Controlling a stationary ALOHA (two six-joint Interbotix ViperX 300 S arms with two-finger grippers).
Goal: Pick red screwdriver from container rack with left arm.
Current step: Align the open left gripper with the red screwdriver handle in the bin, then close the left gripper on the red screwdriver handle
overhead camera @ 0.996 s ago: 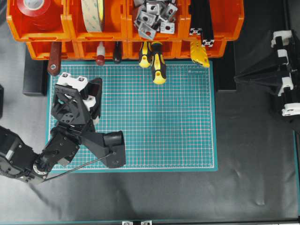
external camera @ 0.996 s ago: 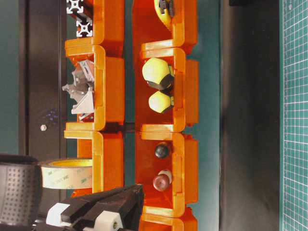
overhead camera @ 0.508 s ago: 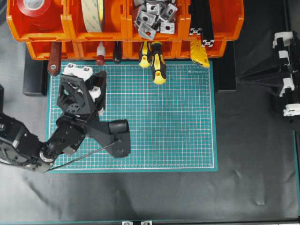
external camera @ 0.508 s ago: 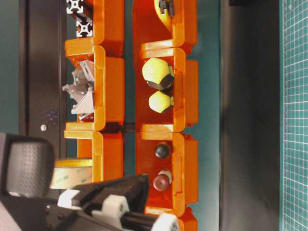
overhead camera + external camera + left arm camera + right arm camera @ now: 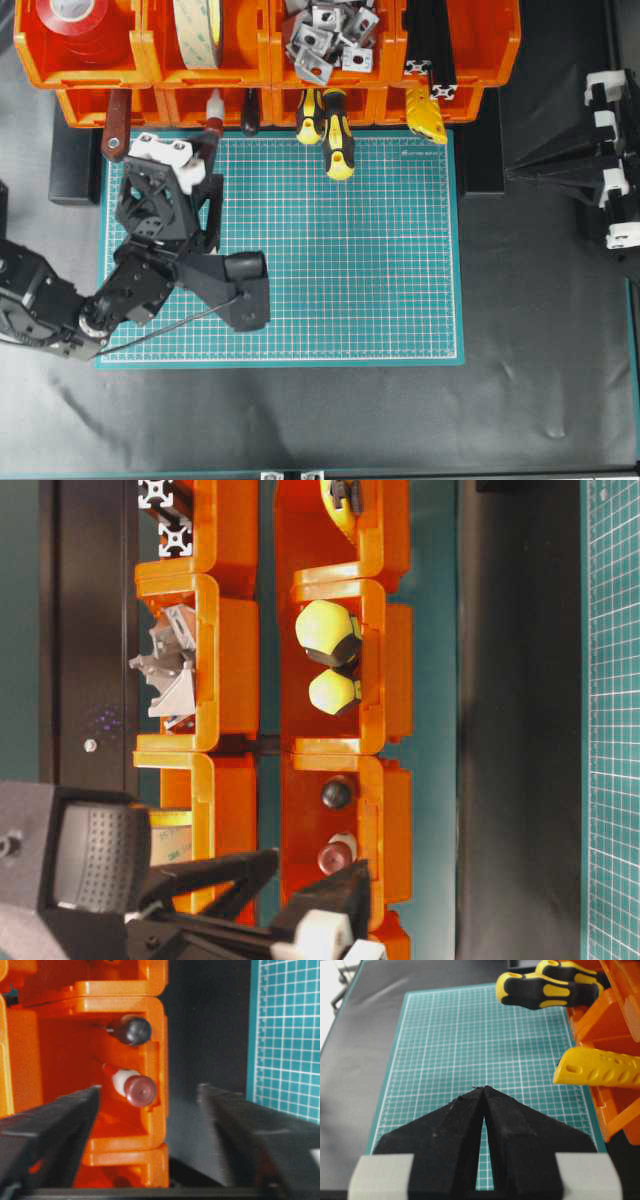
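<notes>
My left gripper jaws spread wide, nothing held. Red screwdriver sits in container rack lower bin, handle outward. Centre on handle, advance, then close.

The right gripper fills the lower middle of the view, its two black fingers pressed together to a point with only a thin slit between them, white blocks at their bases. It hangs over the black cloth, just off the green mat's edge closest to the camera. Black cloth borders the mat on the left. At the mat's far right corner, two yellow-black handles jut out of the orange rack. Below them a flat yellow tool with slots sticks out from the rack along the mat's right edge.
</notes>
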